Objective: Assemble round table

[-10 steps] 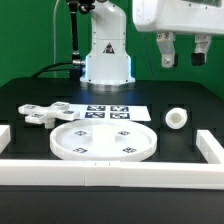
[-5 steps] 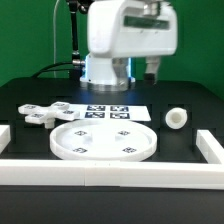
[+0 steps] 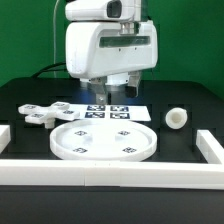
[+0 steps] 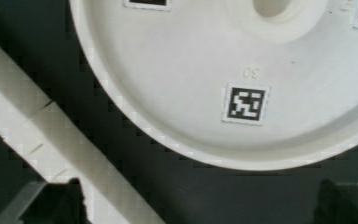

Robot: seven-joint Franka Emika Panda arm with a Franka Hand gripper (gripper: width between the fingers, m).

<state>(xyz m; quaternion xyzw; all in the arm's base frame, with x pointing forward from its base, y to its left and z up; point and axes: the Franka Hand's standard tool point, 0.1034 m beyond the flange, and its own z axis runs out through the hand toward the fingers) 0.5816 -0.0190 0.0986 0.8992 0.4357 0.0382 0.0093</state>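
Note:
The round disc (image 3: 103, 141) lies flat on the black table, rim up, with square markers on it. In the wrist view it (image 4: 194, 60) fills most of the picture, with its centre hole (image 4: 274, 8) at the edge. The short cylinder leg (image 3: 177, 118) lies on its side at the exterior view's right. The cross-shaped foot piece (image 3: 38, 113) lies at the exterior view's left. My gripper (image 3: 112, 92) hangs open and empty above the disc's near edge, by the front rail. In the wrist view the gripper (image 4: 197, 205) shows two dark fingertips (image 4: 41, 205) wide apart, holding nothing.
White border rails run along the front (image 3: 110, 172), the exterior view's right (image 3: 210, 148) and the left (image 3: 4, 135). One rail (image 4: 51, 130) crosses the wrist view beside the disc. The robot base (image 3: 100, 72) stands behind the marker board.
The arm has swung from the exterior view's upper right to the left and down. The gripper now hangs over the near side of the disc. The parts have not moved.

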